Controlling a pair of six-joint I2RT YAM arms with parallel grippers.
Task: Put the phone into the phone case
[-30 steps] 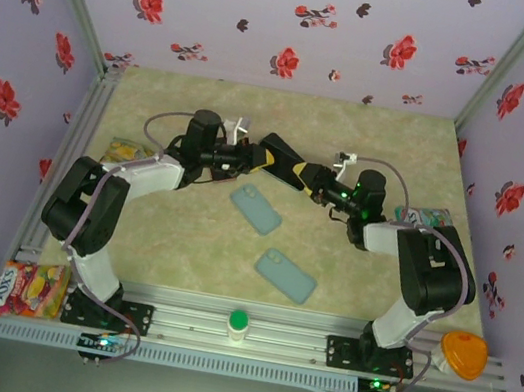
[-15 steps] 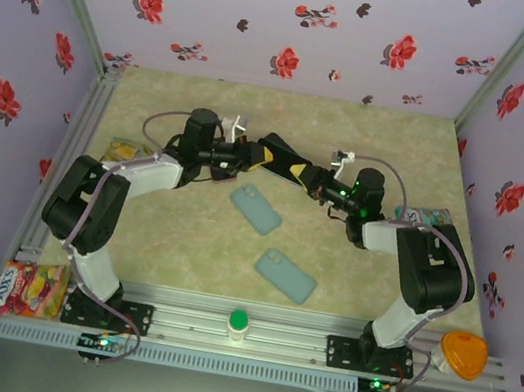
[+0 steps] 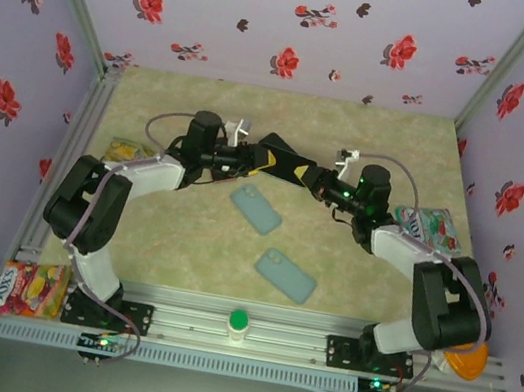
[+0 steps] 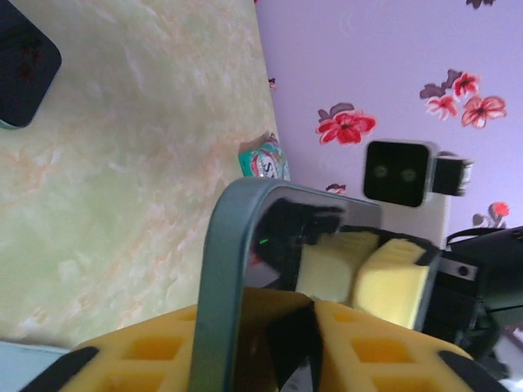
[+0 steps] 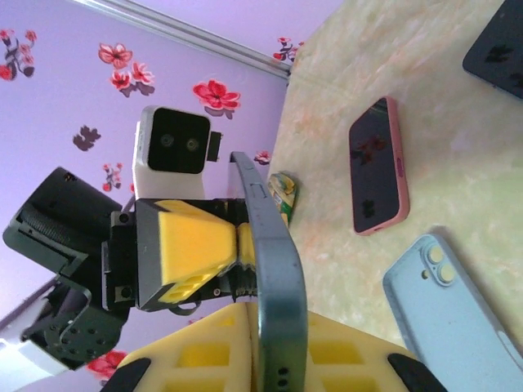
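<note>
In the left wrist view the dark grey-green slab (image 4: 219, 278), held edge-on, runs off the frame at six o'clock; whether it is phone or case cannot be told. The left gripper (image 4: 257, 343) has its yellow foam fingers (image 4: 139, 357) cut off there too. At eleven o'clock a black round-cornered flat thing (image 4: 23, 69) is cut by the corner. The small green-and-red packet (image 4: 265, 160) by the wall is too small to read. In the right wrist view a pale blue phone-shaped piece (image 5: 445, 306) is cut off at five o'clock, and a dark flat thing (image 5: 500, 45) at one o'clock. From above, an orange rounded-triangle object (image 3: 468, 362) at four o'clock sits partly behind the right arm (image 3: 439, 288).
</note>
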